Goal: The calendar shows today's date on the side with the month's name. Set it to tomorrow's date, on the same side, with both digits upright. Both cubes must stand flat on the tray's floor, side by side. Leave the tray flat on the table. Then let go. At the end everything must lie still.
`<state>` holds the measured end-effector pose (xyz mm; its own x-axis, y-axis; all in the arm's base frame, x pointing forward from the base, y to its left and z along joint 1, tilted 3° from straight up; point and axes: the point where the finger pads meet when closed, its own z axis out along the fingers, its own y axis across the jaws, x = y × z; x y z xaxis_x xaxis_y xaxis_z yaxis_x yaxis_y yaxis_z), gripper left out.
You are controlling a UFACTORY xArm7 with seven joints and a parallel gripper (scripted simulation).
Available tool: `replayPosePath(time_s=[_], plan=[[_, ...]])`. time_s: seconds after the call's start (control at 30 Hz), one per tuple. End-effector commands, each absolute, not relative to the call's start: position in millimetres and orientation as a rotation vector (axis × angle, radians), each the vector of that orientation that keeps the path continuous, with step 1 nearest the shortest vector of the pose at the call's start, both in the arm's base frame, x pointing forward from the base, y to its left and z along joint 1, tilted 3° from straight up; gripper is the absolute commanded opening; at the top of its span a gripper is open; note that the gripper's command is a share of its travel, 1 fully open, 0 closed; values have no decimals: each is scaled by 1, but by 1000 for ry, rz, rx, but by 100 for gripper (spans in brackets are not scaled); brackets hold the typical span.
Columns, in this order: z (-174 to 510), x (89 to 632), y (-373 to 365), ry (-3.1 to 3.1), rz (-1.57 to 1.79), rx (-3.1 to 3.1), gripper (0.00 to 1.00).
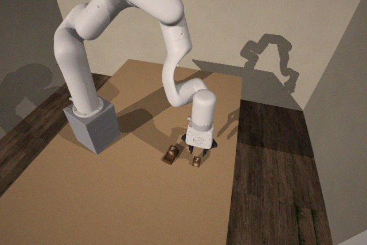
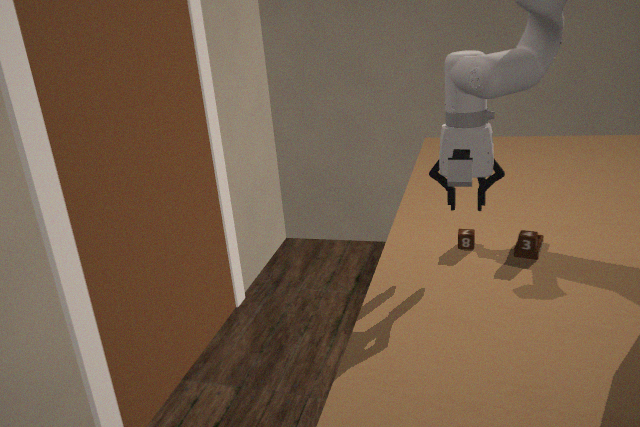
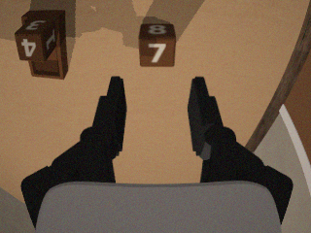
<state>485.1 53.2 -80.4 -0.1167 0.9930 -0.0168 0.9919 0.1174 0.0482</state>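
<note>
The tray (image 1: 167, 162) (image 3: 62, 54) is a small brown box on the table, left of the gripper in the top view. One brown cube (image 1: 172, 150) (image 2: 526, 245) (image 3: 29, 48) is at one end of it and rises above its walls. A 4 shows on its top and a 3 on the side facing the exterior camera; a 1 shows in the wrist view. The other end is empty. The other cube (image 1: 196, 161) (image 2: 465, 239) (image 3: 156, 52) stands loose on the table, 7 on top, 8 on a side. My gripper (image 1: 198, 152) (image 2: 466, 208) (image 3: 156, 92) is open and empty above the loose cube. The month's name is not readable.
The arm's grey base block (image 1: 99, 129) stands on the table (image 1: 148, 194) (image 2: 491, 339), to the left in the top view. The table's edge runs to the right of the loose cube in that view, with the wooden floor (image 1: 275, 177) beyond it.
</note>
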Motion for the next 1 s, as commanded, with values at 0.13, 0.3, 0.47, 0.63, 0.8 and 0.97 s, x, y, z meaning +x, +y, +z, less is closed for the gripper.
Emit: replayPosePath(time_s=[0.13,0.3,0.47,0.63,0.8,0.97], plan=[[-78,486,53,2306,27,2052,49],[-82,483,53,2238,-118,2003,49],[-81,484,54,2175,-206,1950,49],[-78,486,59,2126,-252,1906,49],[-80,485,59,2107,-291,1891,49],[-83,484,60,2024,-417,1821,49]])
